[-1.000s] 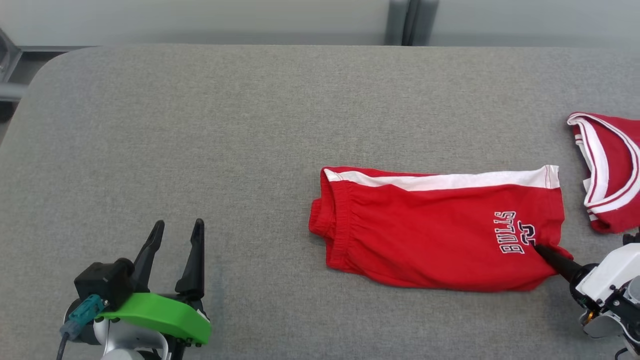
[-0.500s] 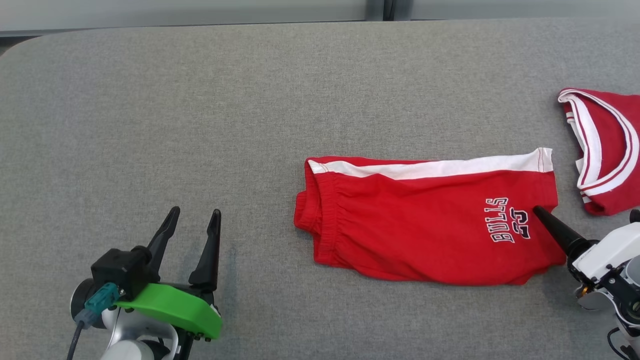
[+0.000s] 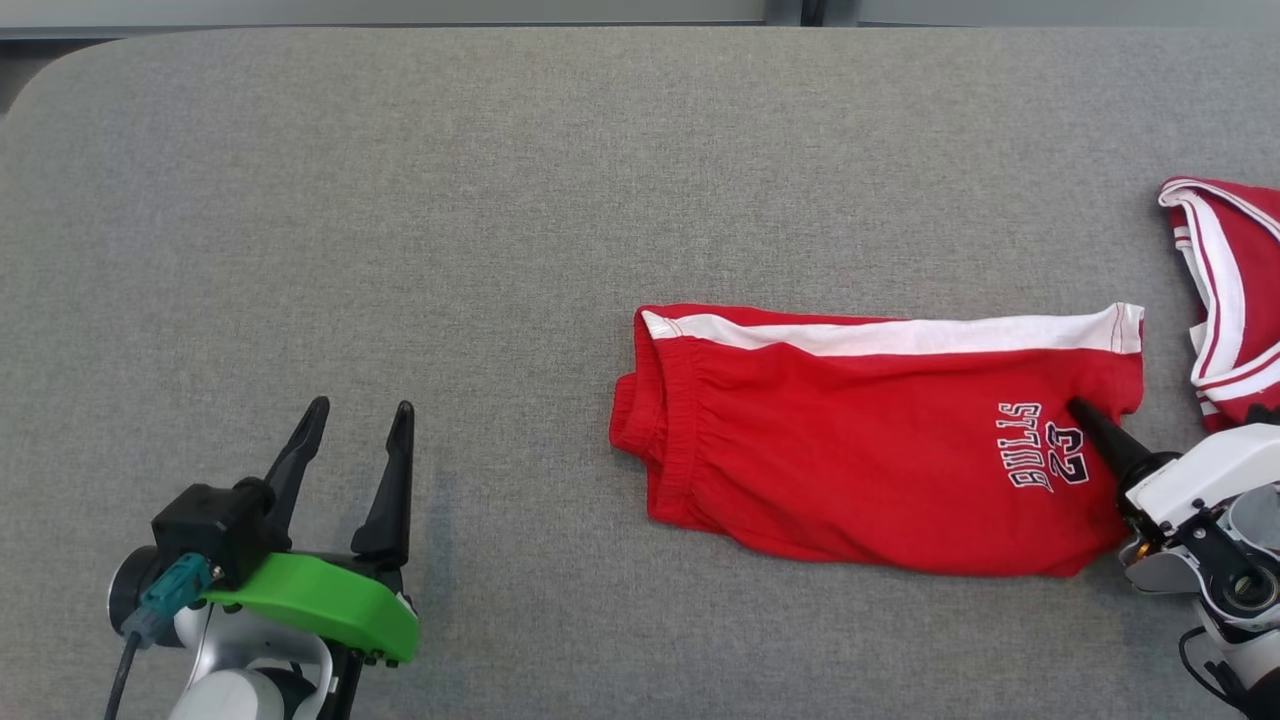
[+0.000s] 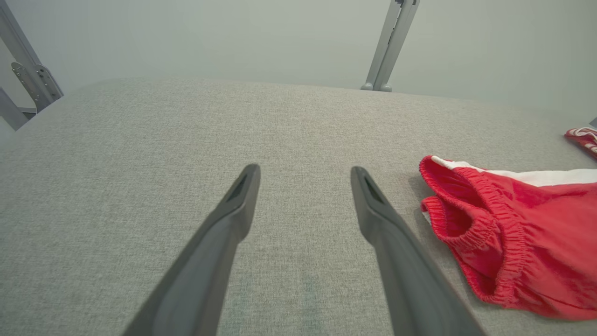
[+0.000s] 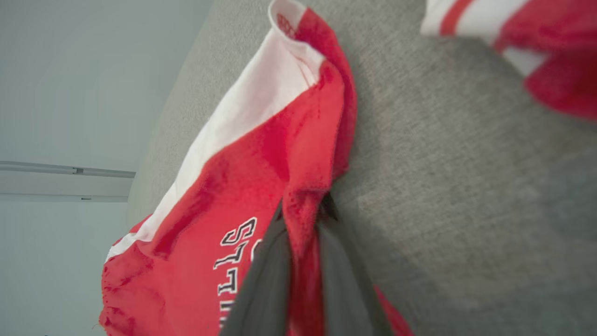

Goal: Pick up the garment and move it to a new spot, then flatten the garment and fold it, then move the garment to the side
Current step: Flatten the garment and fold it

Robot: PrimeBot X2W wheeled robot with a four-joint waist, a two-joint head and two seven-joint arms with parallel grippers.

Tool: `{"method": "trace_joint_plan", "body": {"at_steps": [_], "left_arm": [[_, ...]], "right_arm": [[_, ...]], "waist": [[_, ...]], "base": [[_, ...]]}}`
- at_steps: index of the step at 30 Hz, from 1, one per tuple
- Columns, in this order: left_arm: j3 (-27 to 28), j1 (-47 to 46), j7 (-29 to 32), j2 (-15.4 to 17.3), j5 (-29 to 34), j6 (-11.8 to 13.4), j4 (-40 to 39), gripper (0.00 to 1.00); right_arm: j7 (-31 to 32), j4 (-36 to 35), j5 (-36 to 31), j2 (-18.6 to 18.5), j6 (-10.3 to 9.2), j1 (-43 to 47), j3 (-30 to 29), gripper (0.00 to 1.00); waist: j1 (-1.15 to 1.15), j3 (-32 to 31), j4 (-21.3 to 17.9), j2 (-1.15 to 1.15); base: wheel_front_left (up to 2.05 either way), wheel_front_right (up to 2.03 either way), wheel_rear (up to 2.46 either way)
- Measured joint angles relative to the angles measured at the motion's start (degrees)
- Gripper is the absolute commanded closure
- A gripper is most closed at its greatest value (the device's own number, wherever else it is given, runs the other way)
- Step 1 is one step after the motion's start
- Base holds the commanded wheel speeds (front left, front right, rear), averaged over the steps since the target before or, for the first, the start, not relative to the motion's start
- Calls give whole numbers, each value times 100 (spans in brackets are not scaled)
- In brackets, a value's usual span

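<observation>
The garment (image 3: 880, 440) is a pair of red shorts with a white side stripe and BULLS 23 lettering, lying folded flat on the grey table (image 3: 500, 200), right of centre. My right gripper (image 3: 1085, 420) reaches in from the lower right at the shorts' right hem. In the right wrist view its two fingers (image 5: 303, 210) pinch a ridge of the red cloth (image 5: 242, 154). My left gripper (image 3: 355, 420) hovers open over bare table at the lower left. In the left wrist view the open left gripper (image 4: 305, 175) has nothing between its fingers, and the shorts' elastic waistband (image 4: 466, 224) lies to their right.
A second red garment with white trim (image 3: 1230, 290) lies at the table's far right edge, close to my right arm, and shows as red-and-white cloth (image 5: 536, 46) in the right wrist view. Metal frame posts (image 4: 389, 46) stand behind the table's far edge.
The head camera shifted. My right gripper left the shorts' lower right corner, moved up the right hem toward the lettering and closed on cloth there. The left gripper stays open.
</observation>
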Motion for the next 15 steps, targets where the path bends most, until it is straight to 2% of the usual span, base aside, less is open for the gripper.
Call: {"method": "trace_joint_plan", "body": {"at_steps": [6, 9, 11, 12, 15], "left_arm": [[125, 3, -1, -81, 0, 0, 7, 0], [116, 4, -7, -146, -3, 0, 9, 0], [75, 4, -8, -192, -9, 0, 12, 0], [23, 4, -8, -277, -18, 0, 12, 0], [-25, 8, -13, -346, -75, 0, 24, 0]], "right_arm": [[55, -254, 222, 16, 159, -151, -129, 100], [54, -457, 377, -131, 199, -315, -383, 100], [51, -535, 543, -299, 208, -325, -638, 100], [24, -535, 632, -537, 207, -297, -856, 100], [-25, -564, 630, -912, 205, -185, -1066, 100]], "waist": [[0, -29, -55, 0], [0, -74, -101, 0], [0, -110, -125, 0], [0, -145, -132, 0], [0, -174, -108, 0]], "base": [[0, 0, 0], [0, 0, 0], [0, 0, 0], [0, 0, 0], [0, 0, 0]]}}
